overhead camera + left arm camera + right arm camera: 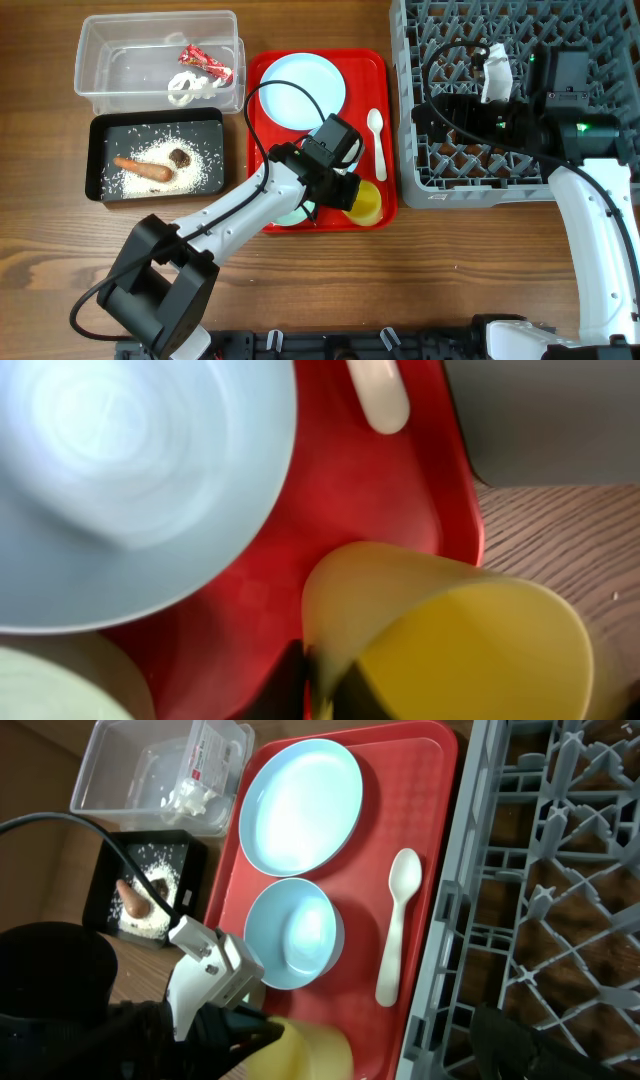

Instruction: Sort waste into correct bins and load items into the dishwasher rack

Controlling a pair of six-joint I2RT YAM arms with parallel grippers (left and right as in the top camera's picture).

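My left gripper (pixel 345 192) is shut on the wall of the small yellow cup (pixel 366 205) at the red tray's front right corner; the pinch shows in the left wrist view (pixel 315 680). On the tray lie the pale blue plate (pixel 303 90), the white spoon (pixel 377 140) and the pale blue bowl (pixel 295 935). The mint-green bowl (pixel 40 690) is mostly under my left arm. My right gripper (pixel 450 110) hovers open and empty over the grey dishwasher rack (pixel 420 185). The clear tub (pixel 100 60) holds the wrapper (pixel 205 62) and crumpled paper (pixel 188 88). The black tub (pixel 95 160) holds the carrot (pixel 145 168), brown lump (pixel 180 158) and rice.
The red tray (pixel 262 130) lies between the tubs and the rack. The rack's left wall stands close to the tray's right edge. Bare wooden table runs along the front. My left arm crosses the tray's front half.
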